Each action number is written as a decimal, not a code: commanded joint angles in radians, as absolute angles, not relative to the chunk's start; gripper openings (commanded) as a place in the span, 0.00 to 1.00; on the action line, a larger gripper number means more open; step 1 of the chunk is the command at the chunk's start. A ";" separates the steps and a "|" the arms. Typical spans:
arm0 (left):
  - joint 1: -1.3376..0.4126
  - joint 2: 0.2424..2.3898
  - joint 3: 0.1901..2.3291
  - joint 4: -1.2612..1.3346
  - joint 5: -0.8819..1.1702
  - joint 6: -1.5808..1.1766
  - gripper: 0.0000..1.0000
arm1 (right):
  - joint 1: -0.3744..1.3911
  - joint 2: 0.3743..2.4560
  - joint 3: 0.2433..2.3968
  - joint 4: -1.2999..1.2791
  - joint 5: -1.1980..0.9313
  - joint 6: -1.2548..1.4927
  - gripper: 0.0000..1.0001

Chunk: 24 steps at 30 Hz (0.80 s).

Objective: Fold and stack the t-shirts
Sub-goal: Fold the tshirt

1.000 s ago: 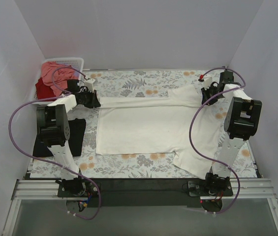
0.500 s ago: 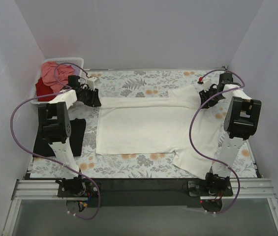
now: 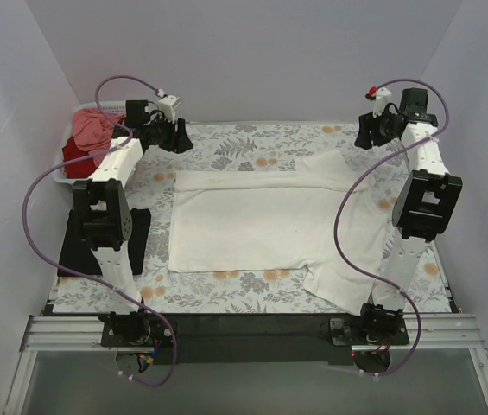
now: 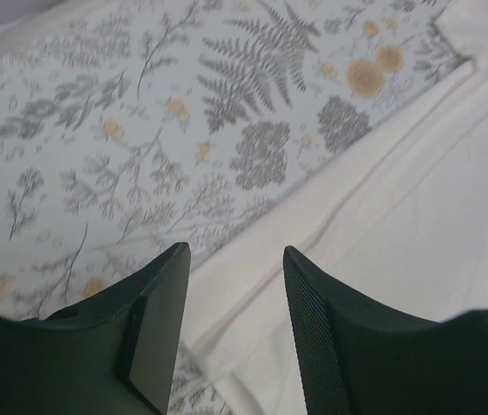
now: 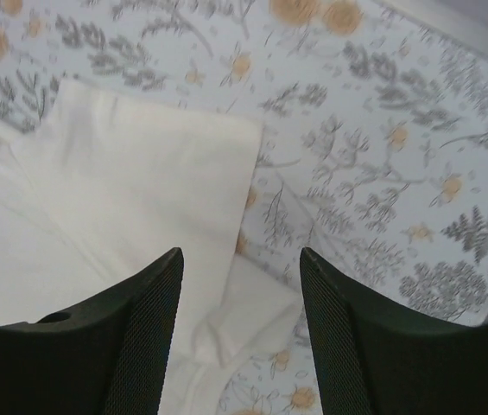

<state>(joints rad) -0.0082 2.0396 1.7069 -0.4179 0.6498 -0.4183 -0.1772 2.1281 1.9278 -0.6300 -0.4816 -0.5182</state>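
Left fingers (image 4: 153,324), right fingers (image 5: 144,333) aloft, spread

Top external: high behind the arm bases, looking down and forward, whole tablecloth (image 3: 244,143) in shot.
Left wrist: close, peering down past the left gripper (image 4: 235,255) at the edge of the cream-white t-shirt (image 4: 434,225).
Right wrist: close, down past the right gripper (image 5: 242,257).
Shared: same t-shirt, same tablecloth.

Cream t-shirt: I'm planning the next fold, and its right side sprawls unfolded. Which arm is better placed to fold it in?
Probably right. The right gripper hangs open above that side of the cream t-shirt; the left gripper, also open, is over the opposite, already straight edge.
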 commanded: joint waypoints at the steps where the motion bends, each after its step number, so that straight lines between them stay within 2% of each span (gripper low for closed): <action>1: -0.135 2.132 1.819 -0.325 0.591 -0.564 0.48 | -0.180 2.242 2.070 -0.600 -0.519 -0.333 0.61; 3: -0.176 2.176 1.874 -0.298 0.577 -0.618 0.51 | -0.178 2.275 2.104 -0.575 -0.519 -0.299 0.61; 4: -0.213 2.218 1.917 -0.281 0.578 -0.647 0.60 | -0.172 2.296 2.111 -0.549 -0.511 -0.282 0.60; 5: -0.230 2.236 1.934 -0.232 0.559 -0.731 0.61 | -0.166 2.305 2.114 -0.534 -0.491 -0.279 0.60; 9: -0.333 2.339 2.011 -0.115 0.520 -0.897 0.61 | -0.143 2.342 2.111 -0.494 -0.468 -0.276 0.60; 15: -0.443 2.506 2.150 -0.037 0.443 -0.995 0.61 | -0.129 2.387 2.103 -0.451 -0.445 -0.250 0.61; 24: -0.500 2.681 2.284 0.052 0.411 -1.094 0.61 | -0.120 2.424 2.088 -0.425 -0.414 -0.239 0.61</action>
<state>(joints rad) -0.4953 2.6850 2.2238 -0.0174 0.4446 -1.0405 -0.1211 2.4023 2.0834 -0.4660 -0.4290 -0.2565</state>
